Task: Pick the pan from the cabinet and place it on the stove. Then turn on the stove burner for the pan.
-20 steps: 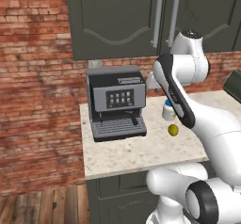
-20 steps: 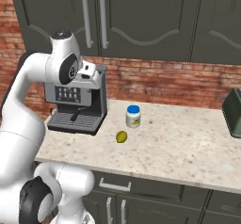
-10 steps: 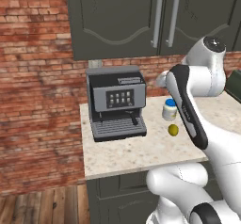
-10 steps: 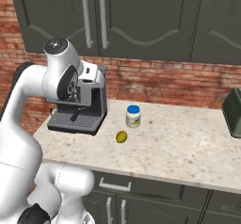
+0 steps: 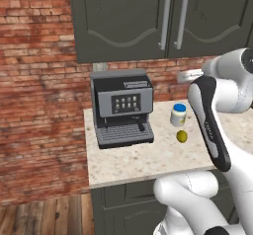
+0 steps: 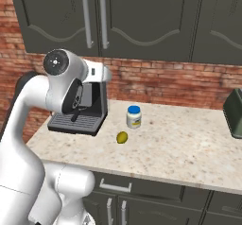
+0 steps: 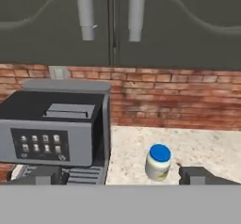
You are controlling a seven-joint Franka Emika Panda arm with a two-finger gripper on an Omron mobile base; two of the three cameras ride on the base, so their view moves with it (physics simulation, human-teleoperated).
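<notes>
Cabinet (image 5: 163, 19) doors shut, contents hidden; gripper (image 7: 120, 176) fingers spread

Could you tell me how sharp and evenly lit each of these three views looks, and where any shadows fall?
Left base view: crisp, evenly lit, with no clear shadow under the cabinet. Right base view: equally sharp, with no clear shadows beside the jar and the small yellow-green fruit. Hand view: noticeably softer and blurrier; the coffee machine panel buttons are smeared, and the fingers look fuzzy.
</notes>
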